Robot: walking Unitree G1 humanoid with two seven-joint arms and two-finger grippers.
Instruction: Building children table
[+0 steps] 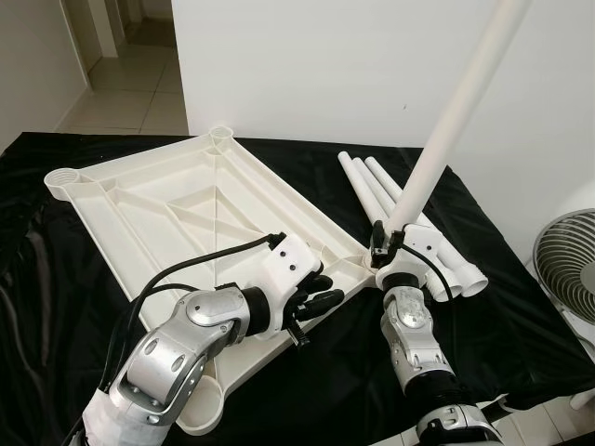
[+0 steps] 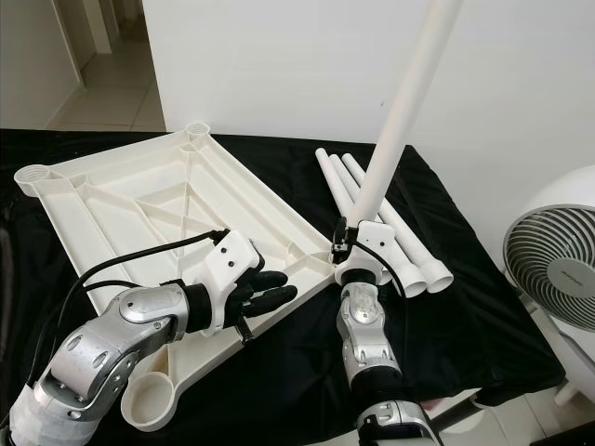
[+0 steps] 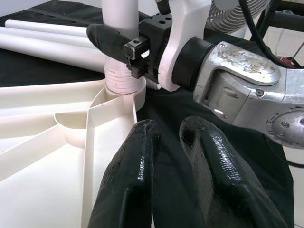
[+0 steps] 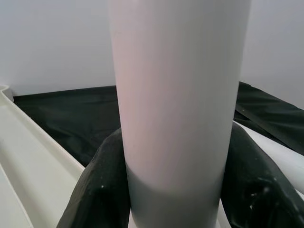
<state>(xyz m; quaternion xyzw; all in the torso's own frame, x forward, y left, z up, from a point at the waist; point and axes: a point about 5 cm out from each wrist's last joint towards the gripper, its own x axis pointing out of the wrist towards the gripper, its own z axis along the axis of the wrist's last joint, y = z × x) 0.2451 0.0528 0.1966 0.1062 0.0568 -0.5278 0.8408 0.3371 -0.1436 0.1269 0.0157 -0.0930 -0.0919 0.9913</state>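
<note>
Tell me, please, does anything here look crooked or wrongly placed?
Yes. The leg held by the right gripper leans away from the upside-down tabletop instead of standing straight in the corner socket. Its threaded end sits in that socket, so it may not be seated squarely.

Right gripper [image 3: 124, 42] holds leg [image 3: 119, 19], apparently socketed.

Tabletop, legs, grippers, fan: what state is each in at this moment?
Tabletop: upside down on the black cloth.
Held leg: tilted upright, threaded end at a corner socket.
Spare legs: lying loose beside the tabletop.
Right gripper: shut on the held leg.
Left gripper: open, empty, over the tabletop's edge.
Fan: standing; spinning or not, can't tell.
</note>
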